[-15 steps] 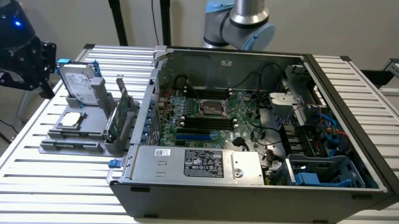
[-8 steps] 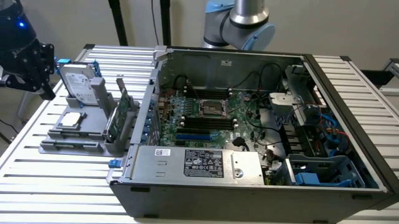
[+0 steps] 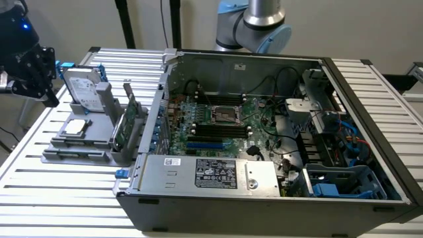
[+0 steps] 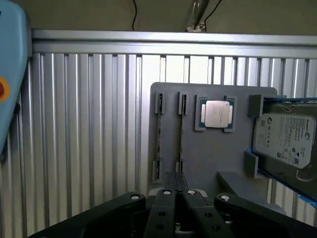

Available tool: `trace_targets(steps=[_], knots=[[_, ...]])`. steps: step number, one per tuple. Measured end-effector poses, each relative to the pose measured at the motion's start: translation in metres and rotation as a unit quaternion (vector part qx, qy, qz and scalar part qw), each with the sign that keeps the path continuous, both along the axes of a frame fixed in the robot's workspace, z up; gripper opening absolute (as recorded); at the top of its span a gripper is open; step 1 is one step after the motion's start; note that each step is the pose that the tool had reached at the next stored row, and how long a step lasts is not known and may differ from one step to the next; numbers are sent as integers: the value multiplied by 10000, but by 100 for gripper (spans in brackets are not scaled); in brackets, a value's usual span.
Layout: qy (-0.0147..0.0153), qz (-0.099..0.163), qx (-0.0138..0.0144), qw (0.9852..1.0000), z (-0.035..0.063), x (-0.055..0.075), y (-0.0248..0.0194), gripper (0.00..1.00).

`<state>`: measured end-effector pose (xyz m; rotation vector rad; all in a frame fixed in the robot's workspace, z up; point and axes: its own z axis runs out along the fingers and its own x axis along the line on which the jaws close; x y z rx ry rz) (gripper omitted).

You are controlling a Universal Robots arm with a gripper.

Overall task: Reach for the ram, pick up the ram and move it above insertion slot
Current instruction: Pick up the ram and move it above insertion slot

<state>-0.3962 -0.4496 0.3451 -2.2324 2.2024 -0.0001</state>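
Wrist view is showing the gripper [image 4: 177,176] hovering over the grey holder [image 4: 213,153], fingers pressed together and gripping nothing. By my read the reach is only beginning. The ram [image 4: 181,139] is standing on edge in its slot, dead ahead of the fingertips, with a second board [image 4: 158,139] just beside it. The next move is calling for opened fingers and a square line-up astride that thin edge.
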Motion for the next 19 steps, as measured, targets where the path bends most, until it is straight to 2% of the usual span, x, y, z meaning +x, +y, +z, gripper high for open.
trace_targets(steps=[2,4,5,7,8,9,10,11,16,19], knots=[[-1,1,0,10000,-1,1,-3,12],[-1,3,-2,10000,-6,0,-12,24],[0,8,-4,10000,-11,0,-17,24],[-1,23,-6,10000,-35,1,-28,36],[0,29,-6,10000,-52,1,-35,36],[1,34,-7,10000,-69,1,-48,42],[1,39,-7,10000,-87,0,-63,42],[0,44,-7,10000,-107,0,-83,48],[0,93,-4,10000,-197,1,-166,48],[0,152,-4,9999,-253,0,-187,48]])
